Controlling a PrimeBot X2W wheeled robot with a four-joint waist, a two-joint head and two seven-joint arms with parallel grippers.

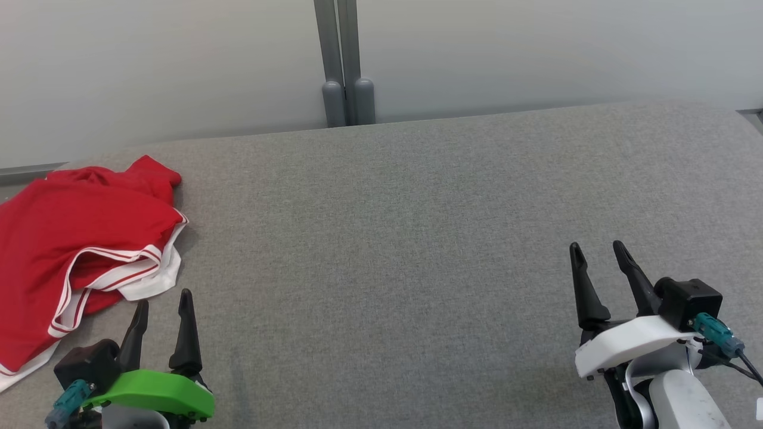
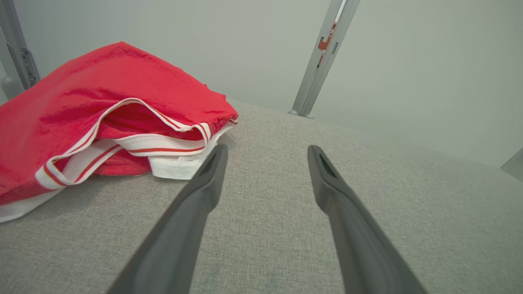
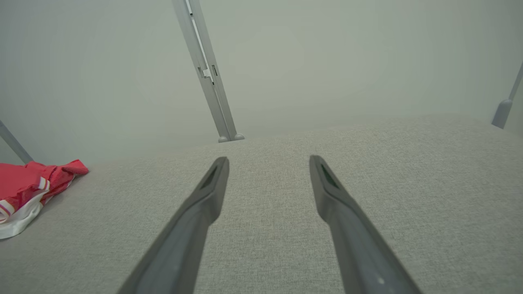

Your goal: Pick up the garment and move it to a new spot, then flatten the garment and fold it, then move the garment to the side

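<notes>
Red garment [image 1: 77,238] lies crumpled at the left edge of the grey table [image 1: 387,238]; the left hand [image 1: 164,298], held apart and empty, sits just beside its white hem [image 1: 152,285]. The right hand [image 1: 596,244], also apart, is well away.

A red garment [image 1: 65,238] with white, red-striped trim lies crumpled at the frame's left edge, partly folded over itself.
</notes>
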